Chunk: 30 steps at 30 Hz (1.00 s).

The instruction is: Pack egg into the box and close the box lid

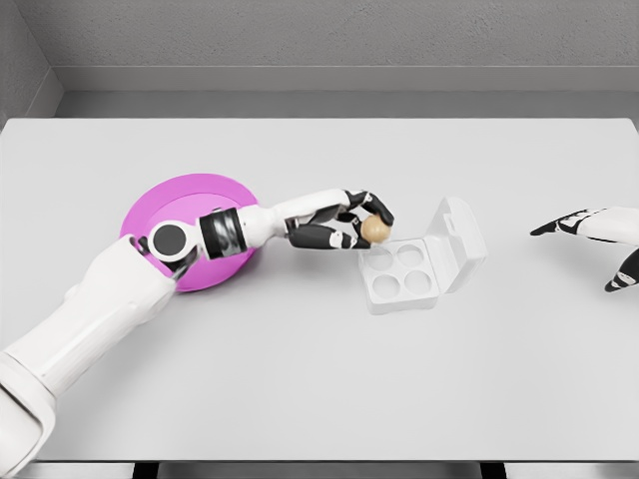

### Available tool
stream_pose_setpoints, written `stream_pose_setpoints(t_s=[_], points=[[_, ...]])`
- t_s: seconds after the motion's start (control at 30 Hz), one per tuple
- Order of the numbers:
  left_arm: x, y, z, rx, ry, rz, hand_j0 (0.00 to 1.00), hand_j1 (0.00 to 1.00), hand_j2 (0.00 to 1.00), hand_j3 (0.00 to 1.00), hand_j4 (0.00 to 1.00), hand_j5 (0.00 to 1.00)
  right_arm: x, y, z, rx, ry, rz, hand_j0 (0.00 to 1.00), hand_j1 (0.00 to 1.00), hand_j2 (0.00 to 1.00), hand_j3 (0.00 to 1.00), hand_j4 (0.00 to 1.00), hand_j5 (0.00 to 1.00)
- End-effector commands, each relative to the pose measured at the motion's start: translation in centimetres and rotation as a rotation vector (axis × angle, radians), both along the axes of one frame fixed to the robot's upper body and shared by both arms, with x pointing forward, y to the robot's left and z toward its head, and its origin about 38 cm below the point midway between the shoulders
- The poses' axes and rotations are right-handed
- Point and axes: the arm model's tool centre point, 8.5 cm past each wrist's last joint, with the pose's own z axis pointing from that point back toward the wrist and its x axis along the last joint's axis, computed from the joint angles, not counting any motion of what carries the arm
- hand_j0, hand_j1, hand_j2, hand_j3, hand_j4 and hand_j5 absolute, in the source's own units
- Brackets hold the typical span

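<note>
Reaching over the pink plate (160,205), left hand (344,222) pinches a brown egg (375,230) just above the open egg box (419,261) — poised to drop; right hand (599,244) idles, fingers relaxed.

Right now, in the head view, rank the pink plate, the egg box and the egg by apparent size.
1. Pink plate, though the left arm hides part of it.
2. Egg box, lid open.
3. Egg, held in the left hand by the box's edge.
</note>
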Motion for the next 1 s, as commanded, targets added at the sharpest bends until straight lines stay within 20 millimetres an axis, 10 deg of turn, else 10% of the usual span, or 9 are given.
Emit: stream_pose_setpoints(t_s=[0.0, 0.97], points=[[-0.2, 0.0, -0.2, -0.009, 0.030, -0.004, 0.35, 0.35, 0.35, 0.35, 0.35, 0.35, 0.0, -0.1, 0.1, 0.004, -0.001, -0.007, 1.00, 1.00, 1.00, 1.00, 1.00, 1.00], [-0.6, -0.7, -1.0, 0.036, 0.125, 0.008, 0.37, 0.37, 0.37, 0.37, 0.37, 0.37, 0.0, -0.1, 0.1, 0.004, -0.001, -0.007, 1.00, 1.00, 1.00, 1.00, 1.00, 1.00]])
